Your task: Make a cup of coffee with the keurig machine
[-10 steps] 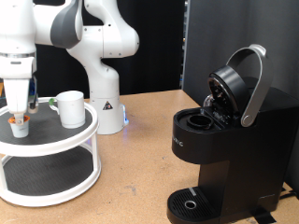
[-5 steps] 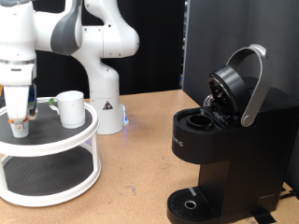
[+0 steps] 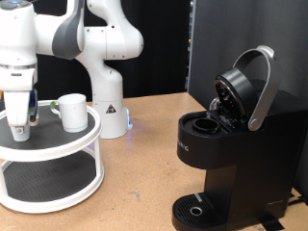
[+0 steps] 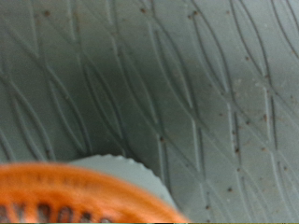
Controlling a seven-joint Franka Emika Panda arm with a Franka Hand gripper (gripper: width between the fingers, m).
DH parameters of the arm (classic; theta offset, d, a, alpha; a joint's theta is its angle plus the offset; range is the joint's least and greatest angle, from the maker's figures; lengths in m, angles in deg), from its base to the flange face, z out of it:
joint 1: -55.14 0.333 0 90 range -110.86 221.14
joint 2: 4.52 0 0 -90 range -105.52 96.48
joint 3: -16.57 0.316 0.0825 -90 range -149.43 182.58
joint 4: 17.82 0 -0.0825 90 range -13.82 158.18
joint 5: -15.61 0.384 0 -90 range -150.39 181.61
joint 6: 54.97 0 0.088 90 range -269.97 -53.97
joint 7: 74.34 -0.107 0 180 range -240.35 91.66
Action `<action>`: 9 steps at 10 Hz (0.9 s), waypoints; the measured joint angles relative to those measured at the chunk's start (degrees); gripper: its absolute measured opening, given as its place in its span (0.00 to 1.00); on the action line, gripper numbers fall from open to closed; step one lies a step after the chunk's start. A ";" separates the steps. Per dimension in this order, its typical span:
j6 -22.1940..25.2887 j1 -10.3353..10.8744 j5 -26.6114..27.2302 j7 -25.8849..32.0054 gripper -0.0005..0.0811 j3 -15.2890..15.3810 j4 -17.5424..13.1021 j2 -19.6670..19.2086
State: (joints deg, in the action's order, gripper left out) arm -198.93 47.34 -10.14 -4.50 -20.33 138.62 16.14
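My gripper (image 3: pixel 18 123) hangs over the top shelf of a white two-tier stand (image 3: pixel 58 144) at the exterior view's left. It is open, with its fingers down on either side of a small orange-topped coffee pod (image 3: pixel 18 126). In the wrist view the pod's orange rim (image 4: pixel 84 196) fills the lower edge, over grey mesh; no fingers show there. The white cup (image 3: pixel 71 112) stands on the same shelf, just right of the gripper. The black keurig machine (image 3: pixel 231 159) stands at the right with its lid (image 3: pixel 245 87) raised and its pod chamber (image 3: pixel 204 123) open.
The robot's white base (image 3: pixel 108 106) stands behind the stand. The stand's lower shelf (image 3: pixel 48 178) is bare mesh. Wooden tabletop (image 3: pixel 140 178) lies between the stand and the machine. A round drip tray (image 3: pixel 195 209) sits at the machine's foot.
The arm has sunk slightly, bringing the fingers lower around the pod. Cup and machine are as before.
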 joint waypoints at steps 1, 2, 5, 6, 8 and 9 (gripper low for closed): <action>0.00 0.00 0.00 0.00 0.56 0.00 0.00 0.00; 0.02 0.00 0.05 0.00 0.56 0.00 -0.03 0.00; 3.27 0.17 1.77 0.65 0.56 0.16 -1.06 1.41; 5.54 0.38 2.73 1.41 0.56 0.26 -1.76 2.88; 10.86 0.53 3.64 2.66 0.54 1.13 -3.43 6.73; 13.19 0.55 3.79 2.95 0.54 1.85 -4.23 8.69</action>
State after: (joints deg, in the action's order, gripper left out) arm -185.73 47.89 -6.35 -1.55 -18.48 134.40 24.83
